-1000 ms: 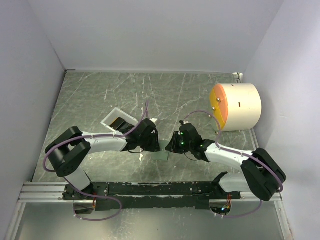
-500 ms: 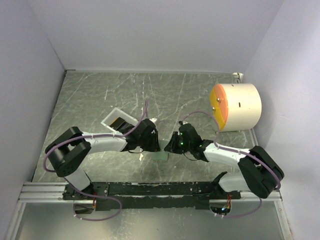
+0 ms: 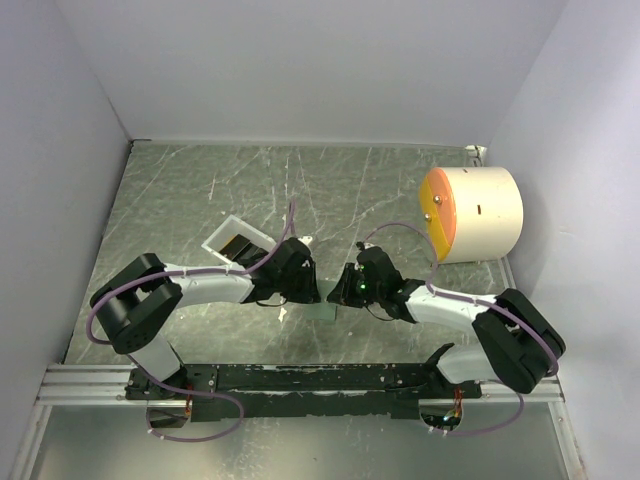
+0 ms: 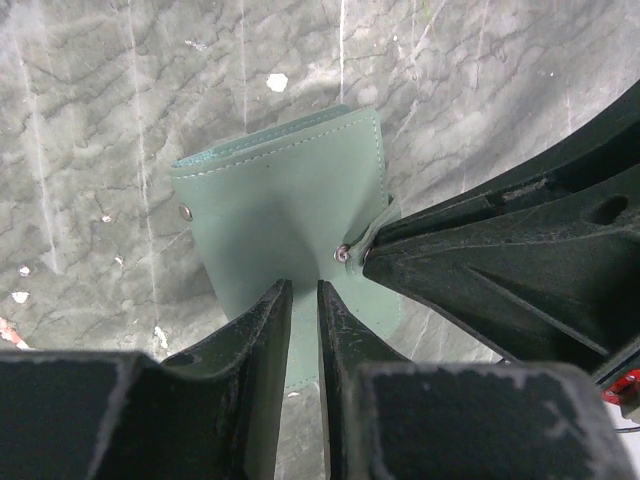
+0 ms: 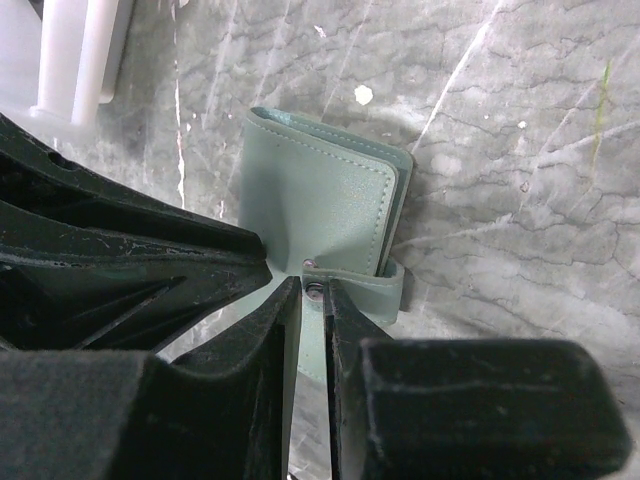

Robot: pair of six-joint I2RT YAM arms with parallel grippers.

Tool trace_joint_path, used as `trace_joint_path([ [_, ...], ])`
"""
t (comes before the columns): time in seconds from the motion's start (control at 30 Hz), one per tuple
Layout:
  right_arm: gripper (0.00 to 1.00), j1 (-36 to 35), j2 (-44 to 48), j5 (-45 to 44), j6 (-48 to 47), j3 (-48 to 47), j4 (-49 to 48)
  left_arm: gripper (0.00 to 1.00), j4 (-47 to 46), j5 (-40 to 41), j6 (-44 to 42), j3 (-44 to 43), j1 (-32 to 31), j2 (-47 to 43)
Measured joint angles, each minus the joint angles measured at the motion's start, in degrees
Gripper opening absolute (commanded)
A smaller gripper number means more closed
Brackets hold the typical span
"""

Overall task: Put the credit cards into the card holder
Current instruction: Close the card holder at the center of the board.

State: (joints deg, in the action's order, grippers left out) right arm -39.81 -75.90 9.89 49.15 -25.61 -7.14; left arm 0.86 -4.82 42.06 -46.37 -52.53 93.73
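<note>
Card holder [image 4: 285, 200], one only, sage green and folded, lying on grey marbled table [image 3: 200, 190] close to the near edge, between two grippers. Carries one snap tab [image 5: 355, 285] on its side and two small metal studs in the left wrist view, one at the tab, one near the opposite edge. Held from both sides: left gripper [image 4: 303, 290] with fingers nearly together, pinched on the near part of the green cover, which creases toward the tips; right gripper [image 5: 312, 290] likewise drawn narrow, clamped at the tab's stud. Gripper bodies almost touching each other over the holder in the overhead view. Farther left and back, one shallow white tray [image 3: 222, 232], tilted to the table's edges, holding credit cards [image 3: 240, 245] seen only as a dark patch with an orange corner; number impossible to tell. Well apart at the right rear, one cream cylinder [image 3: 480, 210] on its side, orange face turned toward the middle. Against a second ago: holder, tray and both grippers in the same places, only the right arm's elbow shifted slightly toward the left.
</note>
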Motion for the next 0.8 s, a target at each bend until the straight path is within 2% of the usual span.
trace_joint_path([
  [0.8, 0.15, 0.1, -1.0, 1.3, 0.4, 0.0, -2.3, 0.27, -1.4, -0.9, 0.7, 0.5, 0.2, 0.2],
])
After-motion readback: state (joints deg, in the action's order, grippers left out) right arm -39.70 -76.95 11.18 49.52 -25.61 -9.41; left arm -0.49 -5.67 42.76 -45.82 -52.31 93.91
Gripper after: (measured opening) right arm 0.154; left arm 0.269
